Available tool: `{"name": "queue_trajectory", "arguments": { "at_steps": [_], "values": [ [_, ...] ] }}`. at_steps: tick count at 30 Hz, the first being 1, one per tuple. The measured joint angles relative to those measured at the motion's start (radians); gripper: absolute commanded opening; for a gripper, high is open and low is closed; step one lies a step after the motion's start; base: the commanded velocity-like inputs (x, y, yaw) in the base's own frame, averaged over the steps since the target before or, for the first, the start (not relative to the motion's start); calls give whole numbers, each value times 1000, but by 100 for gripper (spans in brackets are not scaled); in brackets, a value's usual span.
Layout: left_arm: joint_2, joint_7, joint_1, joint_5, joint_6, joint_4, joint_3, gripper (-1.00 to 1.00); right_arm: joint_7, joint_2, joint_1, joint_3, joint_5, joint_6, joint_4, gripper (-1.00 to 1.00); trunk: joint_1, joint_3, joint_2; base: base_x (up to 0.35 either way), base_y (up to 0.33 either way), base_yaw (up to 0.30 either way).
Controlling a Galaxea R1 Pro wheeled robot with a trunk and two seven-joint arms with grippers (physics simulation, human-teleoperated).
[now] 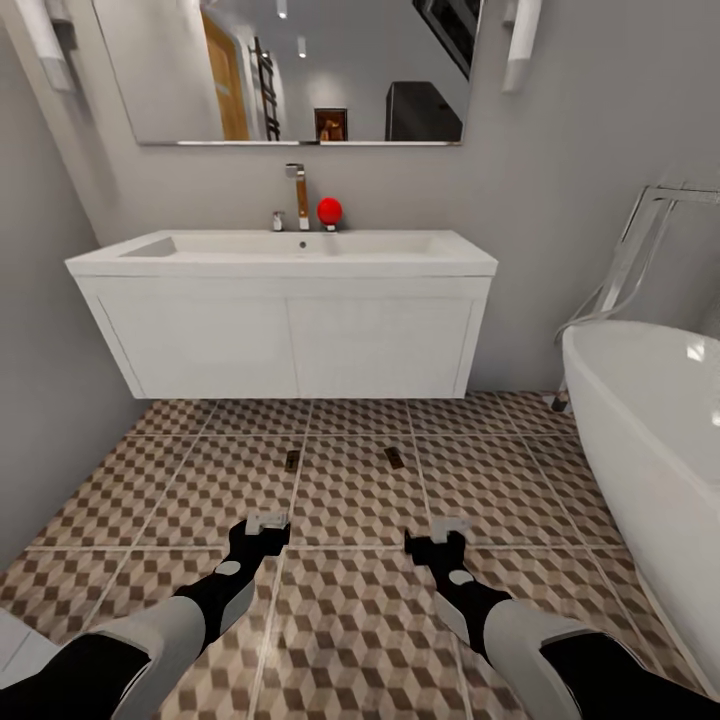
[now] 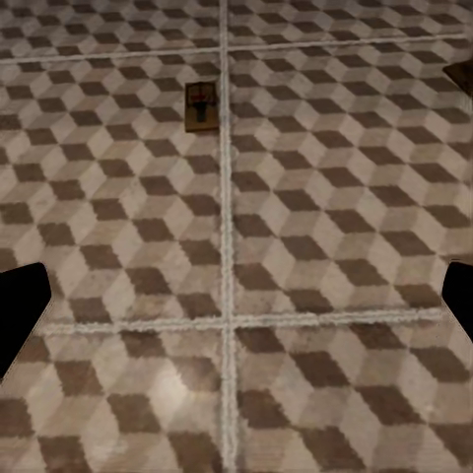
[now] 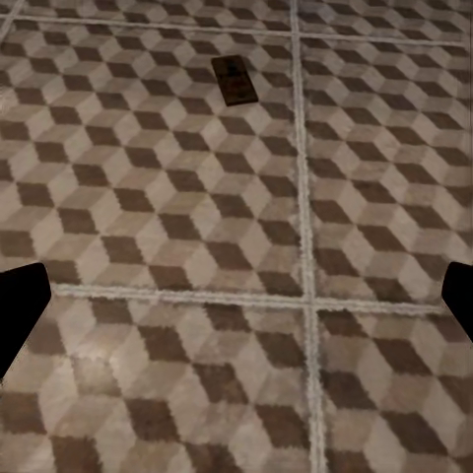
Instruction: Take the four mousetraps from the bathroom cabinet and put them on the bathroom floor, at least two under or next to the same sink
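Both grippers, left (image 1: 266, 521) and right (image 1: 445, 528), hover empty with jaws spread above the bathroom floor (image 1: 350, 610). Ahead lie two mousetraps, one (image 1: 292, 461) before the left claw, another (image 1: 393, 458) before the right, apparently just in front of the white sink (image 1: 290, 262), beside a bathtub (image 1: 650, 440).
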Motion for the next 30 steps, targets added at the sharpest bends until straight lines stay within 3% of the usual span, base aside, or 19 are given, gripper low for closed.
{"name": "queue_trajectory", "arguments": {
  "at_steps": [30],
  "values": [
    [-1,0,0,0,0,0,0,100,1,-1,0,0,0,1,0,100,-13,116,7,0,0,0]
  ]
}}
